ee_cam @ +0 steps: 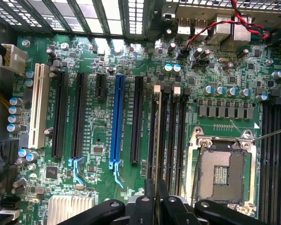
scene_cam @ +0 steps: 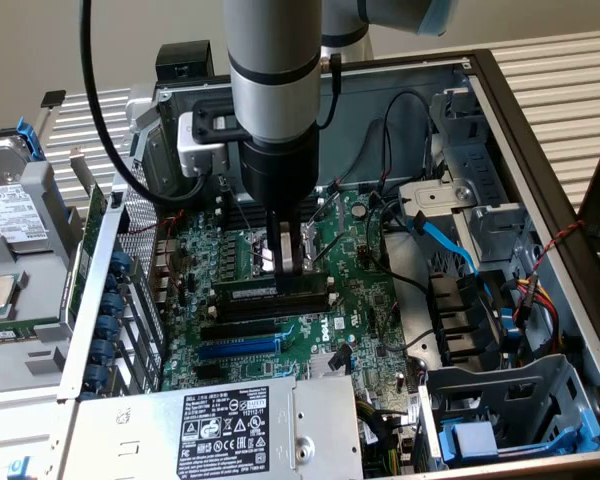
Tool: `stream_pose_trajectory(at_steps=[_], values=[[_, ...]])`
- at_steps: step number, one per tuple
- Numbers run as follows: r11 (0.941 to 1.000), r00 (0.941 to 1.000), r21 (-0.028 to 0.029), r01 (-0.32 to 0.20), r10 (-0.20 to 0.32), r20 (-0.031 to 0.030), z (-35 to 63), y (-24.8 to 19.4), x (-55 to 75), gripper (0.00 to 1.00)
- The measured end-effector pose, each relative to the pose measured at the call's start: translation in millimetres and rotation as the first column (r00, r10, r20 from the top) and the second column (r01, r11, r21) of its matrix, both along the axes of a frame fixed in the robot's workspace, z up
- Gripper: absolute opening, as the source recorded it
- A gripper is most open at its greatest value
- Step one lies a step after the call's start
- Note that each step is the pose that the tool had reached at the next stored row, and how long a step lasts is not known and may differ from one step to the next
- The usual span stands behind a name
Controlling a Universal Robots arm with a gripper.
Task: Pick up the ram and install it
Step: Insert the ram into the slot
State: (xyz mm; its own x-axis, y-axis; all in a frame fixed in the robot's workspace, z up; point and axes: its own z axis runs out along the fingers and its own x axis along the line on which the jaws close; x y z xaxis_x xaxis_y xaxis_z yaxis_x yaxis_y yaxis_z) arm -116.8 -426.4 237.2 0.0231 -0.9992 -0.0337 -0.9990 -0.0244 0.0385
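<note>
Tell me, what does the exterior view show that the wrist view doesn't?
The exterior view adds the grey arm, the metal computer case, the labelled power supply and a hard drive at that view's left. The wrist view adds a long white slot and a full look down onto the open processor socket. Both share the green circuit board, the blue slot, and the gripper shut on the memory stick, low over the black slots.

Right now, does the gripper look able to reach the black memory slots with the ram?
Probably yes. The gripper hangs right over the memory slots, jaws around the ram; no cable crosses between them that I can see.
</note>
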Motion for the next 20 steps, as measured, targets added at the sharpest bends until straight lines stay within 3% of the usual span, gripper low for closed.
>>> stream_pose_trajectory(at_steps=[20], values=[[1.0000,0.9999,0.0001,0.007,-0.007,0.0077,-1.4,-0.2,-2.2,0.13]])
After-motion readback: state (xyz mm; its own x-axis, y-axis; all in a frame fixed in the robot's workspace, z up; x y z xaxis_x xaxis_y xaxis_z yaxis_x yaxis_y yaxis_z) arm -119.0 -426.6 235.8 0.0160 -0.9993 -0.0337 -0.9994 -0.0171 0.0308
